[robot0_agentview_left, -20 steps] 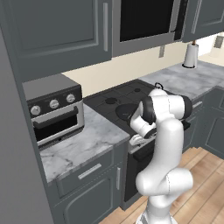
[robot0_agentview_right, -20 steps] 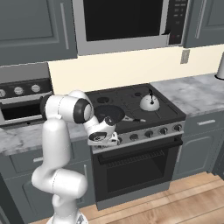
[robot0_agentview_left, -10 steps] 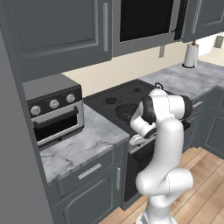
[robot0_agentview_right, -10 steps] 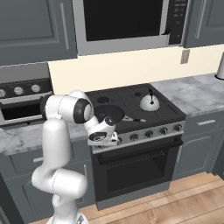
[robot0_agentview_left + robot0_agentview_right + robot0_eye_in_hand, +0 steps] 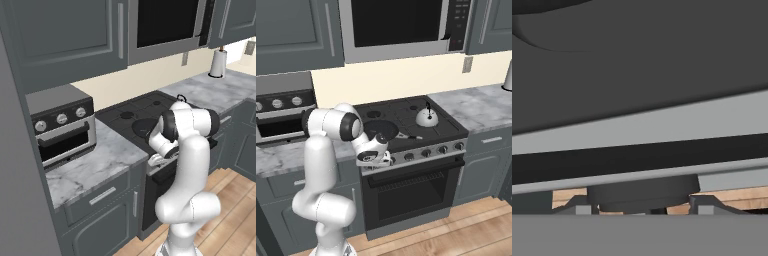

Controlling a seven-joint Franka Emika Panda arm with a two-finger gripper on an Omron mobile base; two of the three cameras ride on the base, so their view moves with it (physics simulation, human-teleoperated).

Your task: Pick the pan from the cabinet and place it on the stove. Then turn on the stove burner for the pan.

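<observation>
The black pan [image 5: 141,127] [image 5: 381,130] lies on the front left burner of the stove [image 5: 150,106] [image 5: 406,113], its slim handle pointing right. My gripper [image 5: 156,160] [image 5: 376,160] [image 5: 643,205] is low at the stove's front edge, at the leftmost knob of the row. In the hand view that dark round knob [image 5: 643,192] sits between my two fingertips [image 5: 577,205], which press against its sides. The dark grey wall cabinet [image 5: 65,35] [image 5: 291,30] above the counter has its doors shut.
A small silver kettle [image 5: 426,116] [image 5: 181,100] stands on the stove's front right burner. A grey toaster oven [image 5: 60,125] [image 5: 281,110] sits on the marble counter to the left. A microwave [image 5: 401,25] hangs over the stove; a paper towel roll [image 5: 217,62] stands far right.
</observation>
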